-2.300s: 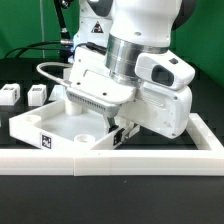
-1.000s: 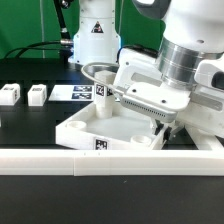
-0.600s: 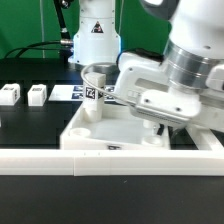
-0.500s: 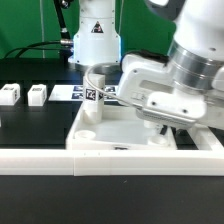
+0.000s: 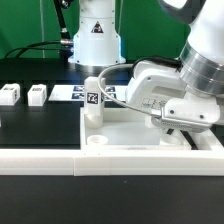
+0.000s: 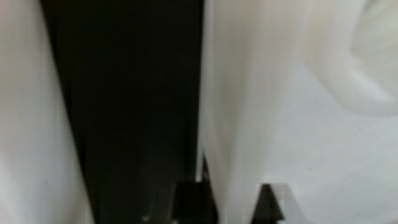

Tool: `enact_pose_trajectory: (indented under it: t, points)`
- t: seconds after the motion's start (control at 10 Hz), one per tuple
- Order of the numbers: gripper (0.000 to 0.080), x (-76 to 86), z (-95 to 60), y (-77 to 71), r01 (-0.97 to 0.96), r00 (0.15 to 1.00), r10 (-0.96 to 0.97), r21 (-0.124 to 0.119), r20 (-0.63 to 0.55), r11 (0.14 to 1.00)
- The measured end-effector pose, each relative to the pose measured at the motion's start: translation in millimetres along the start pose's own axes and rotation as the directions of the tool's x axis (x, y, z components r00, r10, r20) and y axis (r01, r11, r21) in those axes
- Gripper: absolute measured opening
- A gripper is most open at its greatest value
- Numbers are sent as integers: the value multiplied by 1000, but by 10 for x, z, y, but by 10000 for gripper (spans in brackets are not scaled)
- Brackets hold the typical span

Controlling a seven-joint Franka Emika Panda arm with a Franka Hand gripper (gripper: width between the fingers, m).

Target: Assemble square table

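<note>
Square table lies in the lower middle and lower right of the exterior view. It is upside down on the black surface, so its rim points up. Its front edge sits right against the long white rail, which runs across the bottom of the frame.

One white leg with a black-and-white tag stands upright in the table's back left corner. A round socket shows in the front left corner, and nothing is in it.

The big white robot arm reaches in from the upper right and hangs low over the right side of the table. The jaws are closed. They seem to pinch the table's thin rim on that side, but the arm hides part of the grip. The wrist view is blurry. It shows two dark fingertips with a white strip between them, and a black band beside white walls.

Two small white leg blocks sit side by side at the middle left of the frame, well apart from the table. The marker board lies flat just behind the standing leg.
</note>
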State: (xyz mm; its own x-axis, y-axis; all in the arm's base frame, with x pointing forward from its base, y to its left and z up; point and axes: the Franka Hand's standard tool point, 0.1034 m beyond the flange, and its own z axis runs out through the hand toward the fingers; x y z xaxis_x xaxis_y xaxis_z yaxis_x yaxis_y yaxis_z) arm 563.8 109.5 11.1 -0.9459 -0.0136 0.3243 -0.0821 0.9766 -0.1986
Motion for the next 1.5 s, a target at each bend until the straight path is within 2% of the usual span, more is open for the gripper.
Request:
enact_pose_trajectory:
  t: [0.2,0.3,0.4,0.6,0.9,1.0,1.2,1.3,1.4,1.5]
  points:
    - [70,-9,-2,-7,-11,1000,11,-6,3,1000]
    - [70,-51,-19,-16,-44,999,45,-23,23,999]
    - [70,-53,-38,19,-77,997,78,-27,23,997]
    - [70,-21,-56,125,-110,994,110,-3,-17,994]
    - [70,-17,-100,140,-129,990,133,65,-52,989]
    - [70,-11,-93,131,-127,990,132,73,-59,989]
    - [70,-5,-78,120,-128,989,133,74,-63,989]
    - [70,-1,-82,73,-133,988,139,81,-66,988]
    - [184,10,-91,19,-139,987,145,89,-72,986]
    - [360,21,-100,-35,-145,985,152,97,-78,985]
